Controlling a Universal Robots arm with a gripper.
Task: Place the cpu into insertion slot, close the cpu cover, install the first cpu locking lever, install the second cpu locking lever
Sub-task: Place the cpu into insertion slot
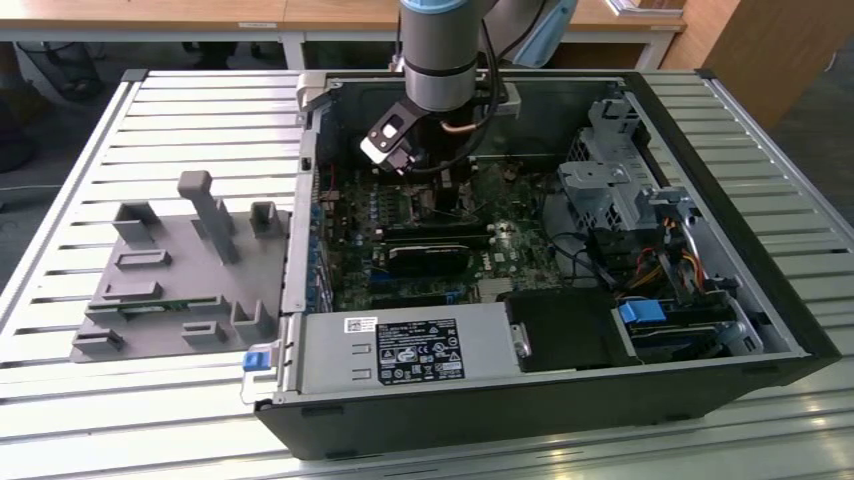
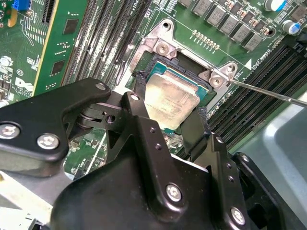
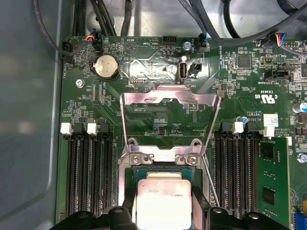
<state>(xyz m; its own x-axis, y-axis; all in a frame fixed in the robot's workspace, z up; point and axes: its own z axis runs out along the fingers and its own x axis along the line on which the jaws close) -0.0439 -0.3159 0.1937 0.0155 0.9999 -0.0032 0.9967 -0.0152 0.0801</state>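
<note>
In the second wrist view you see the cpu [image 2: 169, 96] as a flat square chip with a dull, smeared silvery-grey top and a thin greenish rim. It sits within the dark frame of the insertion slot [image 2: 186, 64], between the two black fingers [image 2: 139, 93] of the gripper [image 2: 170, 103]. The jaws stand only chip-wide, with one finger against each opposite edge, so the gripper has hold of the cpu. You cannot tell whether the chip is fully seated or held just above the socket.

In the first wrist view the cpu cover [image 3: 139, 98] is swung open and stands up from its hinge. Green board shows through its large window. A thin metal locking lever [image 3: 211, 184] slants past one side of the socket, and long black memory slots [image 3: 88, 177] flank it on both sides.

In the exterior view the arm [image 1: 441, 50] comes down nearly vertical from 12 o'clock into the open computer case [image 1: 534, 420], its wrist low over the far part of the motherboard [image 1: 400, 215]. The wrist hides the socket and chip from that camera. A grey fixture plate [image 1: 174, 270] lies on the slatted table [image 1: 80, 180] at the case's 9 o'clock.
</note>
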